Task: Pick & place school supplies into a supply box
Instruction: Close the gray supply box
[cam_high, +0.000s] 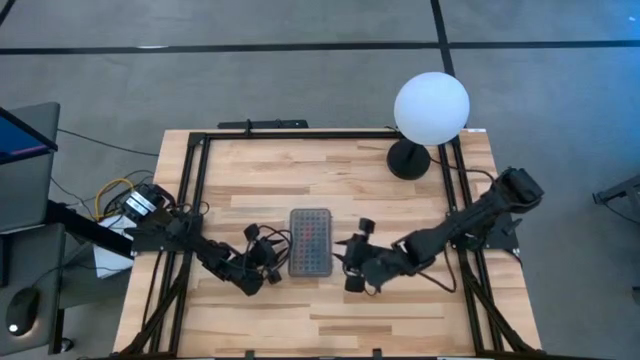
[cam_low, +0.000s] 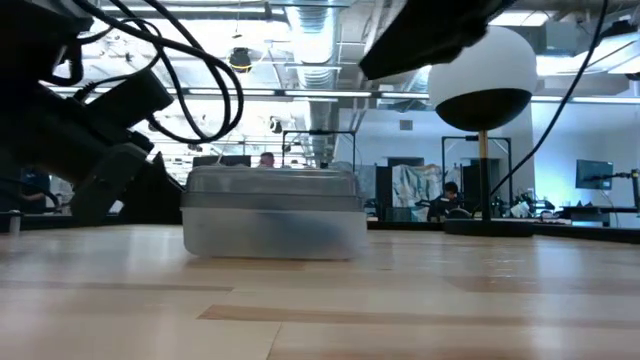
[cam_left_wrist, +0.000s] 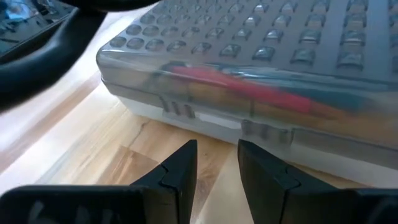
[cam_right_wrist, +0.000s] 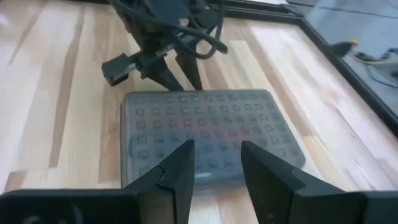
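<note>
The supply box (cam_high: 310, 242) lies shut at the table's middle, flat on the wood, its grey dotted lid (cam_right_wrist: 208, 134) on top. Through its clear wall the school supplies show, among them a red-pink one (cam_left_wrist: 249, 88). My left gripper (cam_left_wrist: 217, 149) stands open and low at the box's left long side, just short of it, with nothing between its fingers; it also shows beyond the box in the right wrist view (cam_right_wrist: 180, 74). My right gripper (cam_right_wrist: 217, 152) is open, raised above the table on the box's right side (cam_high: 347, 265), slanting down toward the lid.
A white globe lamp (cam_high: 431, 105) stands on its black base at the far right. A black frame (cam_high: 300, 133) runs along the table's edges. Cables (cam_low: 200, 80) hang from both arms. Bare wood lies between the box and the near edge (cam_high: 320, 320).
</note>
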